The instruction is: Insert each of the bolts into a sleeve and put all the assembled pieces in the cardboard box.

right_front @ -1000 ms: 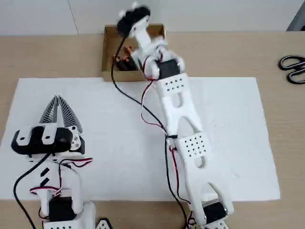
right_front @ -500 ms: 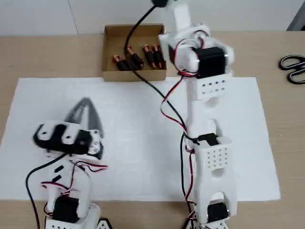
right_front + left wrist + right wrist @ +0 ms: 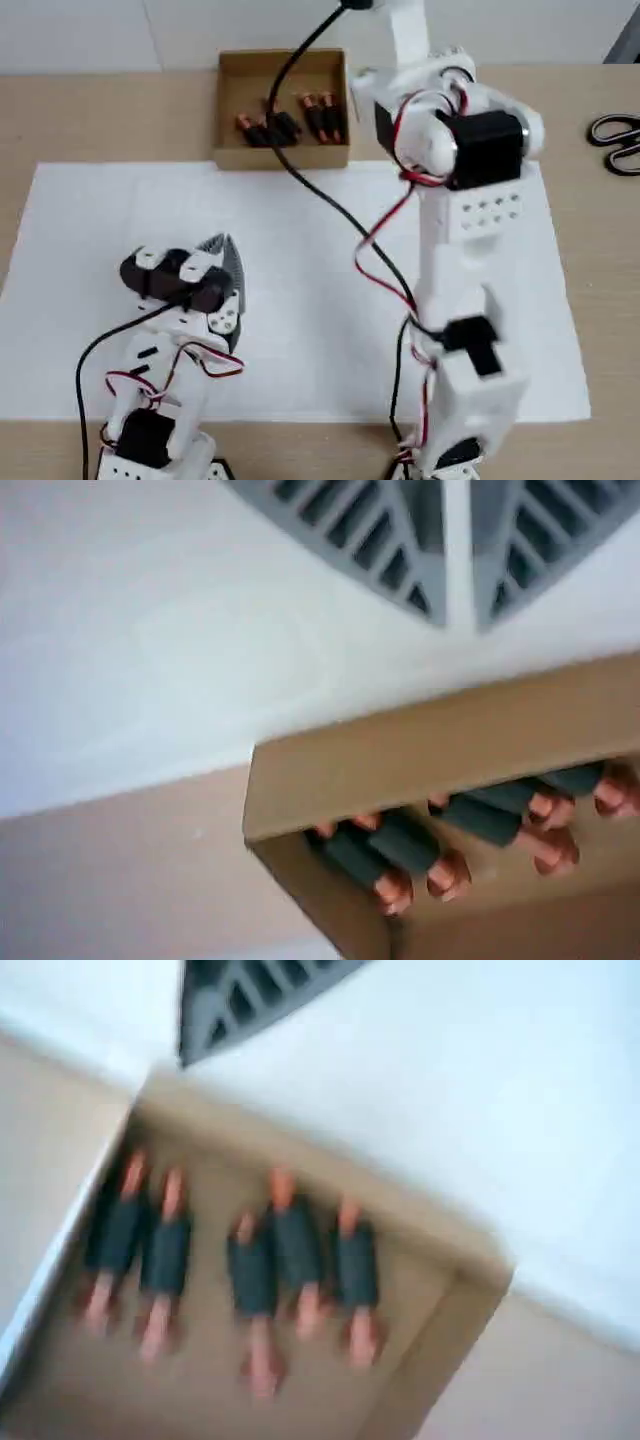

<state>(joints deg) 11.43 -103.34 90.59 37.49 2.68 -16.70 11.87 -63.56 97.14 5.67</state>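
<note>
Risk of a snag: black cable [image 3: 320, 198] draped across the cardboard box [image 3: 283, 157] at 12 o'clock on the worktop [image 3: 120, 110], liable to drag it or flick pieces out if pulled taut. Counting: five assembled pieces [image 3: 290, 1245] inside, one box, one pair of scissors [image 3: 612, 140] at 2 o'clock. Left tool [image 3: 225, 262] at 7 o'clock, narrow and empty; right tool [image 3: 240, 1005] near the box, opening impossible to tell.

A white sheet [image 3: 300, 340] covers the wooden table [image 3: 100, 110]; scissors [image 3: 612, 140] lie at its edge.
</note>
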